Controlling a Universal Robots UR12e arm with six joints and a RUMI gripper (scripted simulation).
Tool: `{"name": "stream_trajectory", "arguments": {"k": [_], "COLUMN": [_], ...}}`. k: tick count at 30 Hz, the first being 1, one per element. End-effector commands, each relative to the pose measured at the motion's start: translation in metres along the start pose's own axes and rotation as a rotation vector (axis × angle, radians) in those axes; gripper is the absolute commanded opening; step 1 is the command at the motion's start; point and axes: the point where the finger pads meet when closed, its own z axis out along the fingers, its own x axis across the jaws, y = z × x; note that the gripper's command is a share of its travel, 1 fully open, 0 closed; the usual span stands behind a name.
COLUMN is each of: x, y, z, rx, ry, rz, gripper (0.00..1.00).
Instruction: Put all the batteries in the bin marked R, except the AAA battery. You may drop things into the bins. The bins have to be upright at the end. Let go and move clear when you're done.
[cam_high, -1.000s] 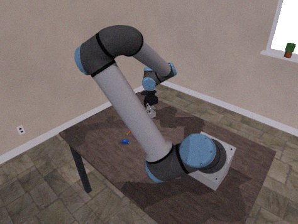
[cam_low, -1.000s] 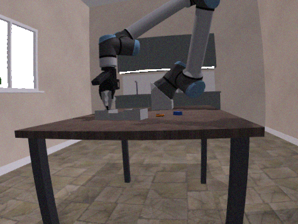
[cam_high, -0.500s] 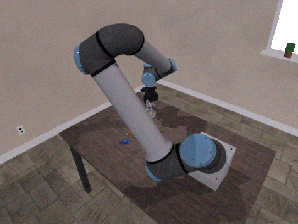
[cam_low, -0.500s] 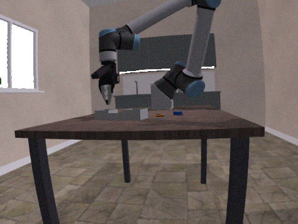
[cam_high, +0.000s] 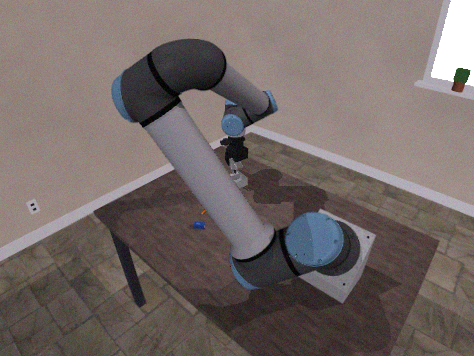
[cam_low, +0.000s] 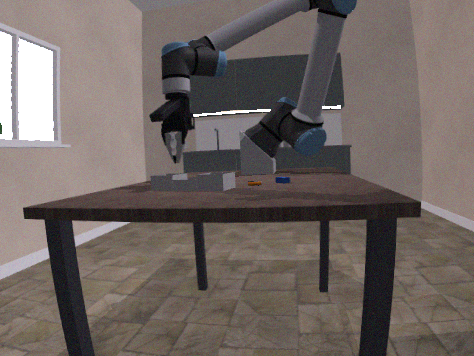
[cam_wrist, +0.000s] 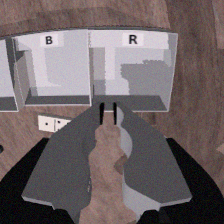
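Dark wooden bench (cam_low: 310, 200) carries your bins; your pincer (cam_wrist: 107, 113) hangs nearly closed and empty above bin R (cam_wrist: 170, 75). Blue battery (cam_high: 199, 225) and orange battery (cam_high: 203, 212) lie well apart, so nothing needs releasing here.
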Motion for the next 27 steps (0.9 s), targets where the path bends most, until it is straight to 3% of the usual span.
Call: {"name": "stream_trajectory", "arguments": {"k": [1,11,21,27], "x": [-0.026,-0.065,-0.065,-0.065], "y": [-0.001,-0.003,-0.003,-0.003], "z": [-0.001,-0.001,-0.001,0.009], "rx": [0.001,0.001,0.001,0.001], "ry": [0.001,0.001,0.001,0.001], "rz": [0.000,0.000,0.000,0.000], "gripper": [0.04,0.04,0.04,0.04]}}
